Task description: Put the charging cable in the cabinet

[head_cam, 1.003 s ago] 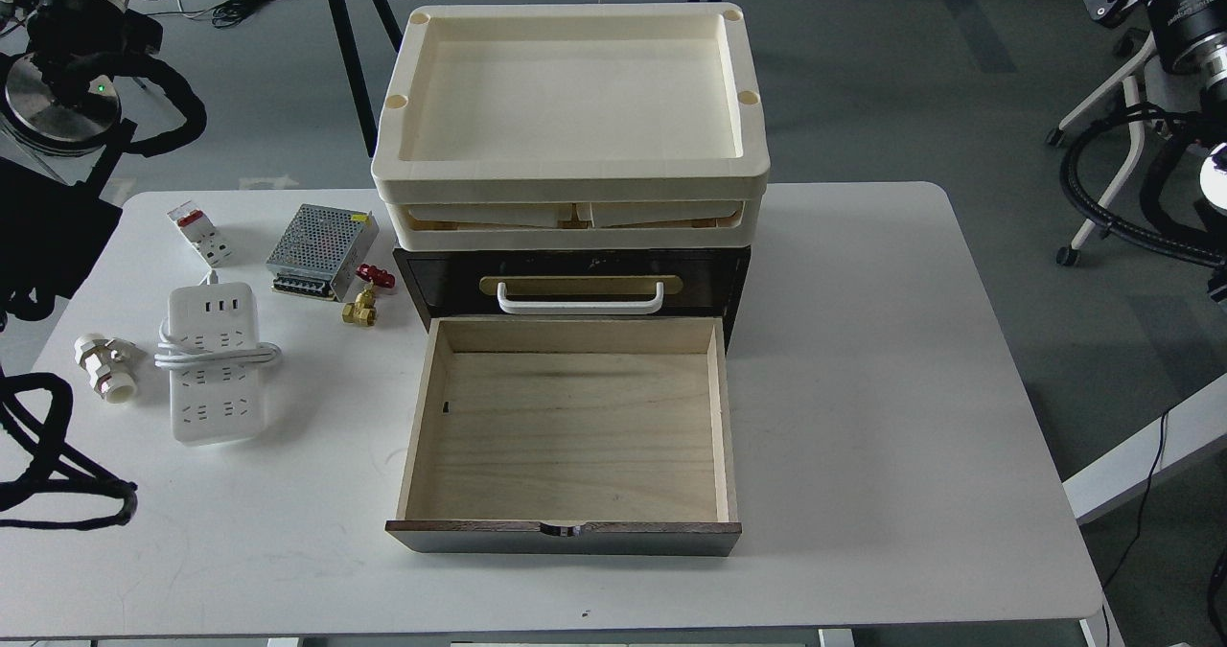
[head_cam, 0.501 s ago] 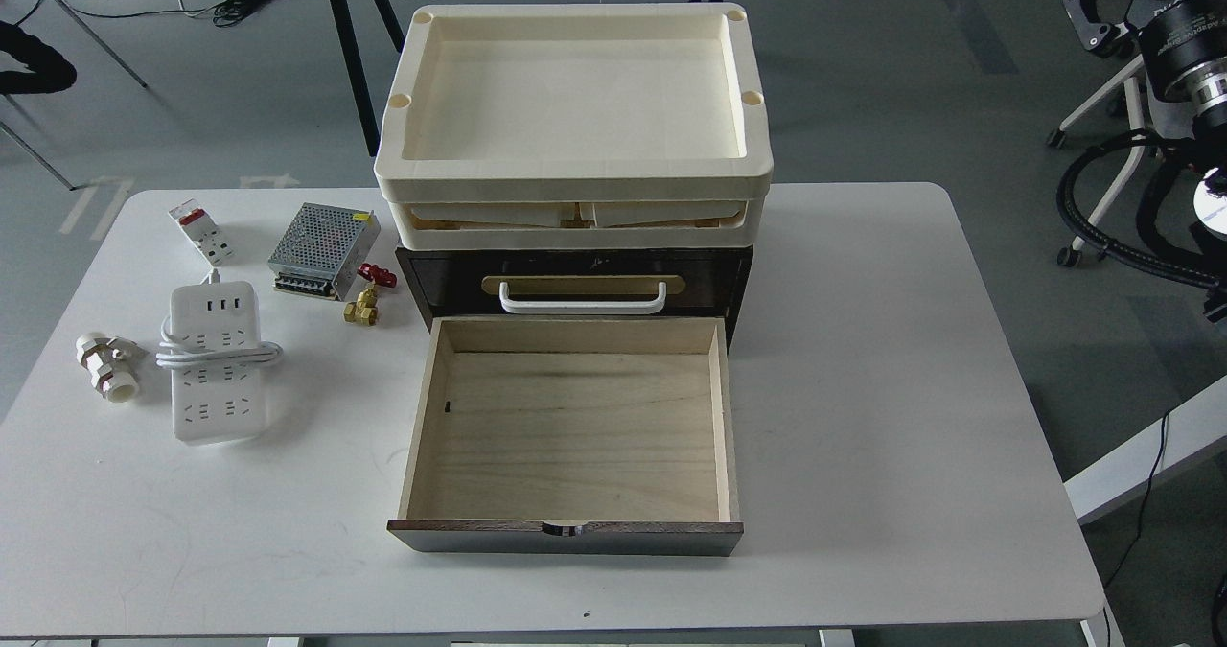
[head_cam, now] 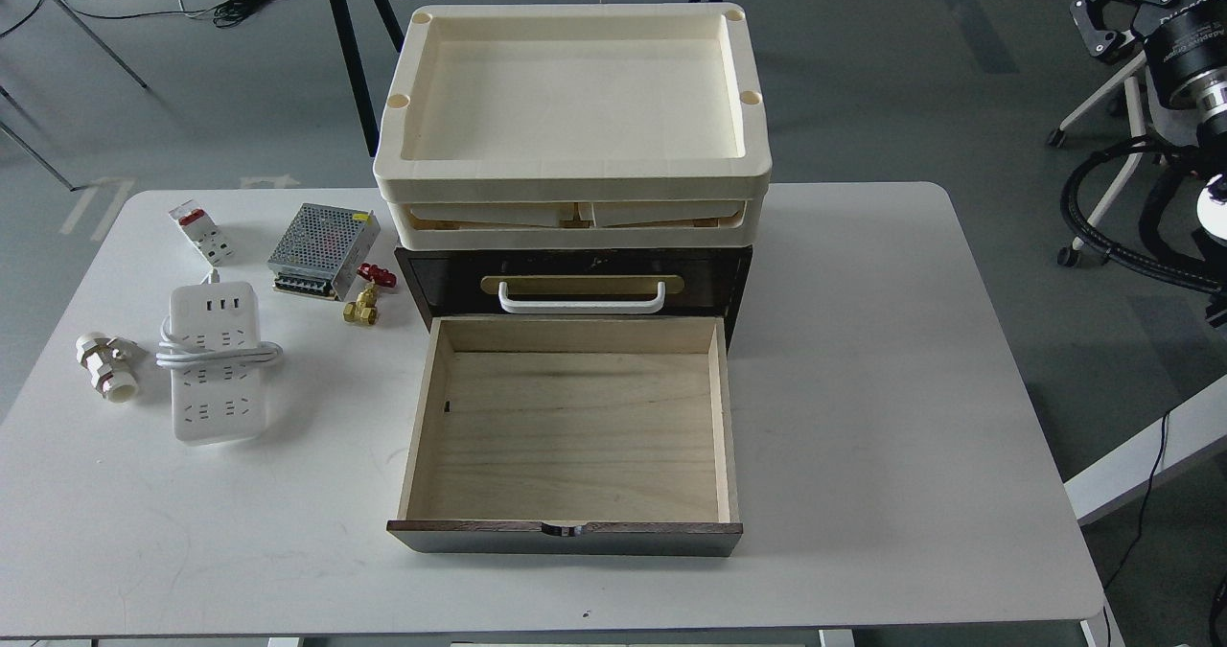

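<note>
The charging cable (head_cam: 216, 359) is a white power strip with its cord wrapped round its middle. It lies flat on the left side of the white table (head_cam: 863, 388). The cabinet (head_cam: 575, 283) stands at the table's middle back, dark brown, with cream trays stacked on top. Its lower drawer (head_cam: 571, 436) is pulled out and its pale wood inside is empty. The upper drawer is shut, with a white handle (head_cam: 581, 297). My right gripper (head_cam: 1112, 10) is far off at the top right, above the floor, dark and partly cut off. My left arm is out of view.
Left of the cabinet lie a silver perforated power supply box (head_cam: 321, 238), a small white breaker with a red switch (head_cam: 199, 231), a brass valve with a red handle (head_cam: 364, 302) and a white pipe fitting (head_cam: 105, 367). A chair base stands on the floor at right.
My left arm, in view at the far left a second ago, has moved out of view. My right arm has shifted slightly at the top right. Nothing on the table moved.
</note>
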Available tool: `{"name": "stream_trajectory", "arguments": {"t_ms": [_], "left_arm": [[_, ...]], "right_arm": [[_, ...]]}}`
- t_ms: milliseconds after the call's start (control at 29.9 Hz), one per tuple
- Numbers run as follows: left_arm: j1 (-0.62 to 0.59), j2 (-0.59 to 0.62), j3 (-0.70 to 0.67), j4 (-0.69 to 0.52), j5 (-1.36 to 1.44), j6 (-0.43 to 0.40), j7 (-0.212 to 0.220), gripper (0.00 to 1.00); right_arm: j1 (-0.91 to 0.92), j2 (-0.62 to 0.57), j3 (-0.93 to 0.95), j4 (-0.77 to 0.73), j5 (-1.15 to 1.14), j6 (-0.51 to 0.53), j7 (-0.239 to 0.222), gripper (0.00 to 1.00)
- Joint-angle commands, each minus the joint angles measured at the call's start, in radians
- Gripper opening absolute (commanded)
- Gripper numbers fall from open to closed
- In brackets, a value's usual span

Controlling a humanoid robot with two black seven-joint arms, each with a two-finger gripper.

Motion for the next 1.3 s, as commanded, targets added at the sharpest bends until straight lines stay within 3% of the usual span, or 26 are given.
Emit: {"name": "stream_trajectory", "arguments": {"t_ms": [0,167,368,501,602,936,1003,1136,1170,1270], "left_arm": [[0.006,0.103,0.042,-0.123,0.275,0.0,-0.006,1.0],[0.007,0.152,0.209,-0.234,0.517,0.0,-0.026,1.0],[0.019,0.124,0.4,-0.262,0.786,0.136,-0.064,1.0],[0.081,0.072,0.507,-0.227,1.055,0.321,-0.083,1.0],[0.163,0.052,0.524,-0.19,1.15,0.422,-0.084,1.0],[0.304,-0.098,0.544,-0.047,1.195,0.525,-0.089,0.99],[0.335,-0.118,0.543,-0.004,1.197,0.551,-0.124,0.98],[0.339,-0.152,0.541,0.079,1.258,0.567,-0.296,0.98],[0.337,-0.162,0.541,0.105,1.282,0.567,-0.315,0.98],[0.332,-0.214,0.54,0.163,1.31,0.558,-0.315,0.99]], "right_arm": [[0.0,-0.005,0.002,-0.001,0.0,0.0,-0.001,0.99],[-0.001,-0.029,0.002,0.0,0.0,0.0,0.001,0.99],[-0.009,-0.049,0.002,-0.001,0.0,0.0,0.001,0.99],[-0.015,-0.051,0.001,-0.001,0.0,0.0,0.001,0.99],[-0.021,-0.051,0.001,-0.001,0.0,0.0,0.001,0.99],[-0.026,-0.049,0.001,-0.001,-0.002,0.0,0.001,0.99],[-0.029,-0.051,-0.001,-0.003,-0.002,0.0,0.001,0.99],[-0.044,-0.049,-0.001,-0.001,-0.002,0.0,0.001,0.99],[-0.046,-0.051,-0.001,-0.001,-0.002,0.0,0.001,0.99],[-0.053,-0.049,-0.001,-0.001,-0.002,0.0,0.001,0.99]]}}
